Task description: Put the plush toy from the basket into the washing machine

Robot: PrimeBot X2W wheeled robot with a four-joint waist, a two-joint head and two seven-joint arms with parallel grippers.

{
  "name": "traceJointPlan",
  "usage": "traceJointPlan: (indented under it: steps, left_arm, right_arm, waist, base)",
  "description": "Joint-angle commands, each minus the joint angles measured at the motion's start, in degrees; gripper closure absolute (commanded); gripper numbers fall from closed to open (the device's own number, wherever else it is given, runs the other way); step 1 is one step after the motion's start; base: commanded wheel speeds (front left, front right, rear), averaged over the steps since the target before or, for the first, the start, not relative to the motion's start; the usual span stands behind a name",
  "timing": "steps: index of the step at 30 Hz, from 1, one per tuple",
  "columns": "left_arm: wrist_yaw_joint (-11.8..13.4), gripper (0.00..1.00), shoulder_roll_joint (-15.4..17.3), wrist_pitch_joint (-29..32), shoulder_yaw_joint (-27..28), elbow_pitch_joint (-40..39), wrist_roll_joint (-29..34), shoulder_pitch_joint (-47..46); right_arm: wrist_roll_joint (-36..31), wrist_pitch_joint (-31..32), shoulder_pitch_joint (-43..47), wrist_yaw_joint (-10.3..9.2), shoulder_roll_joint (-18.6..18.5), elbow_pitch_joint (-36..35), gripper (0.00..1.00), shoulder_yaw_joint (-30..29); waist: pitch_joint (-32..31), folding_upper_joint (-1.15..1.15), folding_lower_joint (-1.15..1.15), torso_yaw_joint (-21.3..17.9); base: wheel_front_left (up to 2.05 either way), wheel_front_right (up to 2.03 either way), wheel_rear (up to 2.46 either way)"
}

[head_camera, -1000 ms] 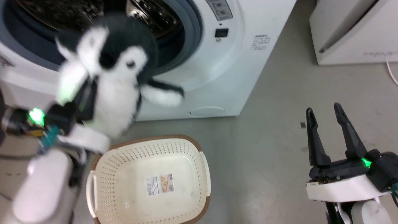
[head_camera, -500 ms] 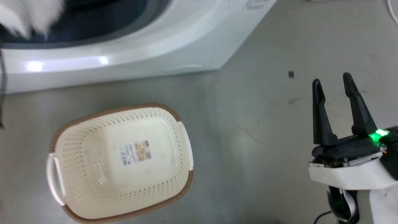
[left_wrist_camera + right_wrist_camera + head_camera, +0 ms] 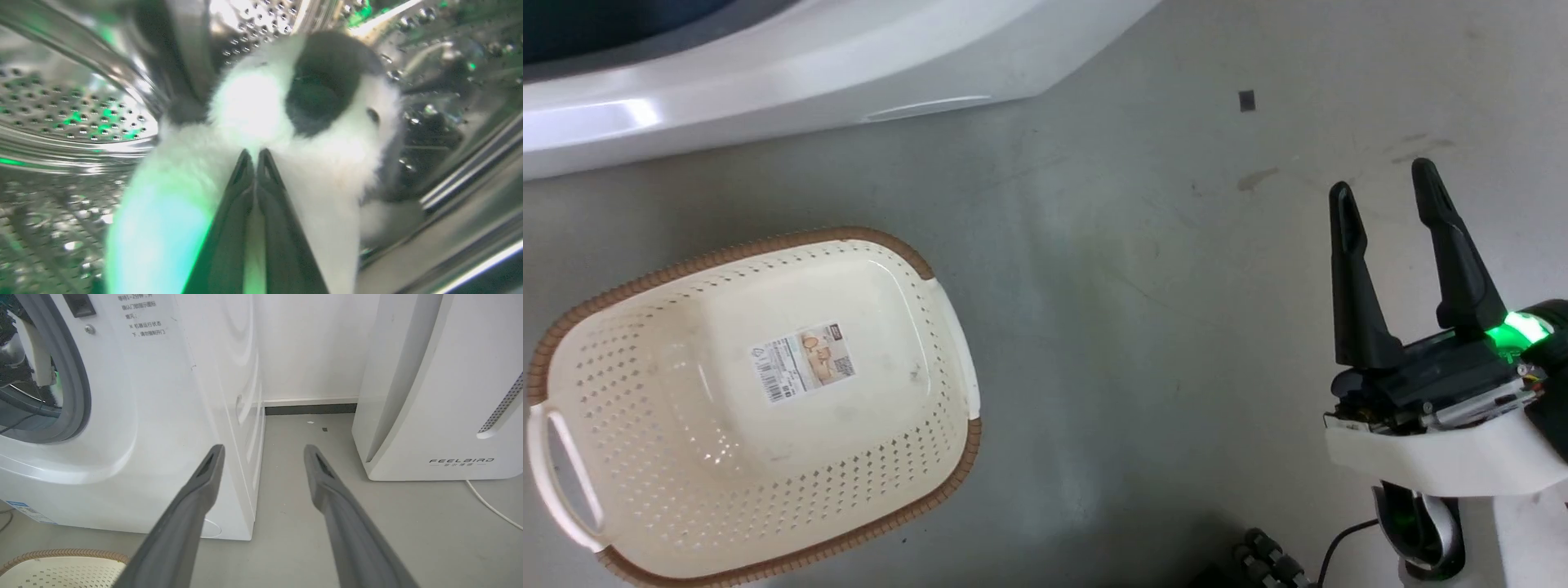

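The black-and-white plush toy [image 3: 261,102] hangs inside the shiny perforated steel drum [image 3: 61,106] of the washing machine [image 3: 163,416]. My left gripper [image 3: 255,154] is shut on the toy's white fur, fingers pressed together. The cream basket [image 3: 866,457] lies on the floor at the head view's lower left, holding nothing but its paper label [image 3: 802,362]; its brown rim [image 3: 61,555] also peeks into the right wrist view. The washer's white lower front [image 3: 792,65] crosses the top left. My right gripper [image 3: 1384,192] stands open over bare floor, its two fingers spread [image 3: 263,448] and holding nothing.
A white slanted appliance lettered FEELBIRD [image 3: 441,396] stands right of the washer, with a white cable [image 3: 490,504] on the floor beside it. A small dark speck [image 3: 1246,100] lies on the grey floor. Dark cabling [image 3: 1274,563] shows at the bottom edge.
The head camera has tilted down, so the washer's opening has slid out of the top. The plush toy and my left arm have left that view. The right gripper stays open.
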Motion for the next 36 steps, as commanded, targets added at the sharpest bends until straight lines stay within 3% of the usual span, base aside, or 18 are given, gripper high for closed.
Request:
traceJointPlan:
  steps: [1, 9, 15, 16, 17, 21, 25, 28, 36]
  left_arm:
    - [-0.2, 1.00, 0.9, 0.9, -2.5, 1.2, -1.8, -0.8]
    - [-0.2, 1.00, 5.0, 1.9, -21.3, 1.9, -11.5, -2.2]
    - [-0.2, 1.00, 6.0, -3.2, -28.0, 3.8, -17.2, -2.7]
    - [-0.2, 0.75, 5.9, -4.5, -28.2, 4.6, -17.5, -2.9]
    - [-0.2, 0.00, 5.5, -5.8, -28.0, 5.8, -18.0, -2.8]
    - [0.0, 0.00, 2.6, -11.5, -27.1, 10.0, -20.1, 0.0]
    - [1.9, 0.00, 0.3, -16.3, -26.0, 11.8, -21.6, 5.0]
    - [3.6, 0.00, -0.9, -17.3, -24.9, 10.6, -22.4, 9.8]
    - [11.5, 0.00, -3.1, -17.5, -13.4, -7.0, -24.2, 26.8]
  right_arm:
    - [0.4, -0.2, -1.2, -0.05, 0.1, -0.4, 0.00, 0.2]
    - [0.3, -0.2, -1.3, -0.05, 0.1, -0.1, 0.00, 0.4]
    - [0.0, -0.2, -1.4, -0.05, 0.1, 0.5, 0.00, 0.2]
    - [0.7, -0.2, -1.3, -0.05, 0.1, 0.7, 0.00, 0.1]
    - [1.6, -0.2, -1.3, -0.05, 0.1, 1.0, 0.00, -0.2]
    - [2.2, -0.2, -1.0, -0.05, 0.1, 2.2, 0.00, -0.7]
    - [6.2, -0.2, -0.5, -0.05, 0.1, 3.9, 0.00, -2.2]
    - [5.2, -0.2, -0.2, -0.05, 0.1, 5.0, 0.00, -2.9]
    - [1.0, -0.3, 2.9, -0.05, 0.1, 7.5, 0.00, -4.3]
  waist:
    - [0.7, 0.00, -0.01, -0.4]
    - [0.9, 0.00, -0.01, 0.0]
    - [-0.8, 0.00, -0.01, 0.8]
    - [-1.3, 0.00, -0.01, 1.1]
    - [-1.9, 0.00, -0.01, 1.3]
    - [-5.7, 0.00, -0.01, 2.4]
    - [-10.8, 0.00, -0.01, 3.8]
    - [-15.0, 0.00, -0.01, 5.5]
    - [-25.7, 0.00, -0.01, 11.3]
  base:
    - [0.00, 0.00, 0.00]
    - [0.00, 0.00, 0.00]
    - [0.00, 0.00, 0.00]
    - [0.00, 0.00, 0.00]
    - [0.00, 0.00, 0.00]
    - [0.00, 0.00, 0.00]
    - [0.00, 0.00, 0.00]
    - [0.00, 0.00, 0.00]
    - [0.00, 0.00, 0.00]
